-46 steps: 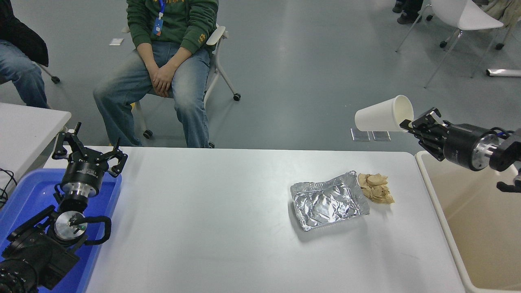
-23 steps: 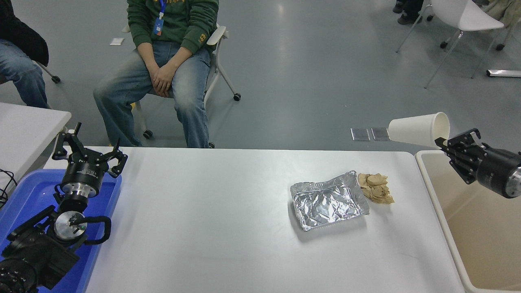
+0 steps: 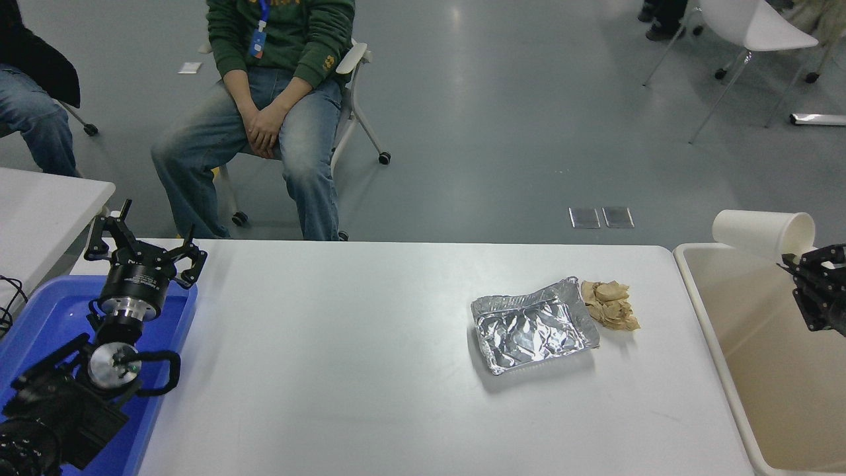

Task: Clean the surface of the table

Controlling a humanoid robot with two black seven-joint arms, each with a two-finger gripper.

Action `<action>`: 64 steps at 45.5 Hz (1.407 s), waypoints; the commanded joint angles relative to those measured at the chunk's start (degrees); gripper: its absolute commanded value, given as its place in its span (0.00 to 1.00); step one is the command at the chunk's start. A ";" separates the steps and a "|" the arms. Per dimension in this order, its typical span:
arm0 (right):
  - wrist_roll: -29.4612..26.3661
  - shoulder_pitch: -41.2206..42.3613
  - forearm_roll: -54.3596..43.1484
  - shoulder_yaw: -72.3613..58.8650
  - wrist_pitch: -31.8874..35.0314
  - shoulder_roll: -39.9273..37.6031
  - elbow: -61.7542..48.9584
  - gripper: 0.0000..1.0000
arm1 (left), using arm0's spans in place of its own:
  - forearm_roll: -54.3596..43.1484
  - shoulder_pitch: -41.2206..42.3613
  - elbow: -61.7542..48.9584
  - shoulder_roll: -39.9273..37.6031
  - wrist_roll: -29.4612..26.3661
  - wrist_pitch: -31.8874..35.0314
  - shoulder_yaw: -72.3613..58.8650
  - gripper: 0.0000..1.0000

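The white table surface (image 3: 344, 357) holds a crumpled foil tray (image 3: 534, 325) right of centre, and a wad of brown paper (image 3: 611, 304) lies against the tray's far right corner. My right gripper (image 3: 798, 262) is at the right edge, shut on the rim of a white paper cup (image 3: 760, 233). The cup lies on its side in the air, over the far corner of the beige bin (image 3: 780, 370). My left gripper (image 3: 142, 248) is parked open above the blue tray (image 3: 39, 324) at the lower left.
A person in a green top sits on a chair (image 3: 350, 73) beyond the table's far edge. Another person's leg (image 3: 36, 125) shows at far left. A smaller white table (image 3: 39, 205) stands behind the blue tray. White chairs (image 3: 753, 26) stand at the top right.
My right arm has carried the paper cup to the right and downward, from above the table's far right corner to over the beige bin. The left arm stayed still.
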 commanded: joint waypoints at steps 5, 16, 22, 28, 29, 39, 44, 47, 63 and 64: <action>-0.06 -1.82 1.41 -0.47 0.16 9.85 -19.10 0.00 | -0.01 0.00 0.00 0.00 0.00 0.01 0.00 1.00; -1.11 -1.91 0.35 -3.89 -0.02 20.12 -37.38 0.00 | -0.01 0.00 0.00 0.00 0.00 0.01 0.00 1.00; -1.73 -1.56 0.88 -7.86 -0.37 27.41 -48.89 0.00 | -0.01 0.00 0.00 0.00 0.00 -0.07 0.00 1.00; -2.96 -1.12 0.97 -8.56 -1.86 32.70 -54.88 0.00 | -0.01 0.00 0.00 0.00 0.00 0.01 0.00 1.00; -3.40 -0.95 0.97 -8.56 -2.74 33.05 -54.89 0.00 | -0.01 0.00 0.00 0.00 0.00 -0.07 0.00 1.00; -3.32 1.07 1.14 -8.56 -9.86 34.55 -54.45 0.00 | -0.01 0.00 0.00 0.00 0.00 0.01 0.00 1.00; -3.40 1.60 1.14 -8.74 -10.22 35.34 -54.45 0.00 | -0.01 0.00 0.00 0.00 0.00 0.01 0.00 1.00; -3.40 2.13 1.14 -8.82 -10.30 35.69 -54.54 0.00 | -0.01 0.00 0.00 0.00 0.00 -0.07 0.00 1.00; -3.40 2.48 1.14 -9.09 -9.95 35.43 -54.54 0.00 | -0.01 0.00 0.00 0.00 0.00 -0.07 0.00 1.00; -3.40 2.48 1.14 -9.09 -9.95 35.43 -54.54 0.00 | -0.01 0.00 0.00 0.00 0.00 0.01 0.00 1.00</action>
